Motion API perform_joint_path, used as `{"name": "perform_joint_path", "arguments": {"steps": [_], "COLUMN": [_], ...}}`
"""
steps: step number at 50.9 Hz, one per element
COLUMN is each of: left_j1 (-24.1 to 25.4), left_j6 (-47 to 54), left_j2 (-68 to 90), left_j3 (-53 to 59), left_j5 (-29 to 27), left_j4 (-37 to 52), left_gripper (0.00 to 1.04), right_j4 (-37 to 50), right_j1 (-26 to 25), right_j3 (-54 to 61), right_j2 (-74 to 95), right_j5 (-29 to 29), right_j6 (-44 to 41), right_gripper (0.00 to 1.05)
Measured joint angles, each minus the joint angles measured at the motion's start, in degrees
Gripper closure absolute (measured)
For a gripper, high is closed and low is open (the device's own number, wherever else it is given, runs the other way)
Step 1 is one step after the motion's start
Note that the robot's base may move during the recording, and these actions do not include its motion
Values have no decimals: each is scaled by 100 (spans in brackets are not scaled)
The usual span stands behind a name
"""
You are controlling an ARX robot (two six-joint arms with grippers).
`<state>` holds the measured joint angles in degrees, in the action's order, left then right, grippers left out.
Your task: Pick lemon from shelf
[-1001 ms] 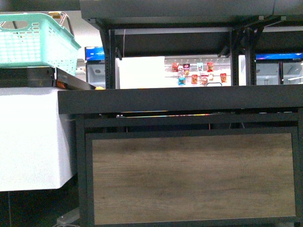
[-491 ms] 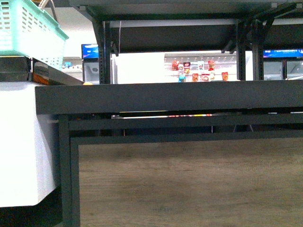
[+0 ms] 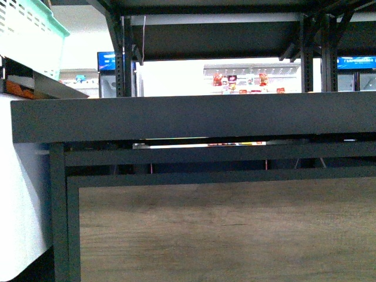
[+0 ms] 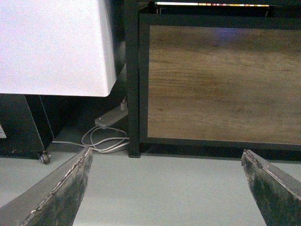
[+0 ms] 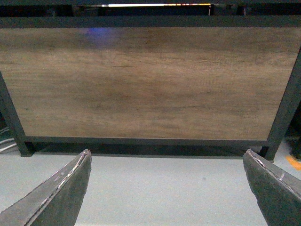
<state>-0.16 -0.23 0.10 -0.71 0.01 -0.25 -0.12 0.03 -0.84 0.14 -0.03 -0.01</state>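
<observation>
One lemon sought, none in view; shelf (image 3: 194, 117) deck shows edge-on. Judged light, firm, smooth, apt to roll: grip across its middle. Spread wide and empty: left tool (image 4: 165, 157), right tool (image 5: 166, 156).

Shop setting indicated: packaged snacks (image 3: 247, 82) hung on a back display, coolers (image 3: 110, 85) under blue signs, turquoise basket (image 3: 26, 32), black metal shelf (image 3: 194, 117).

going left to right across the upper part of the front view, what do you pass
teal basket → blue screen → left shelf post → hanging snack packets → right shelf posts → blue sign
</observation>
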Motion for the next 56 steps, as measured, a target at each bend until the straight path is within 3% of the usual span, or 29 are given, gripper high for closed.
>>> {"name": "perform_joint_path", "arguments": {"steps": [56], "left_j1": [0], "left_j6": [0], "left_j2": [0], "left_j3": [0], "left_j5": [-2], "left_j4": [0], "left_gripper": [8], "right_j4": [0], "right_j1": [0], "right_j3": [0], "right_j2": [0], "right_j5": [-2], "right_j6": [-2], "right_gripper": [8]}}
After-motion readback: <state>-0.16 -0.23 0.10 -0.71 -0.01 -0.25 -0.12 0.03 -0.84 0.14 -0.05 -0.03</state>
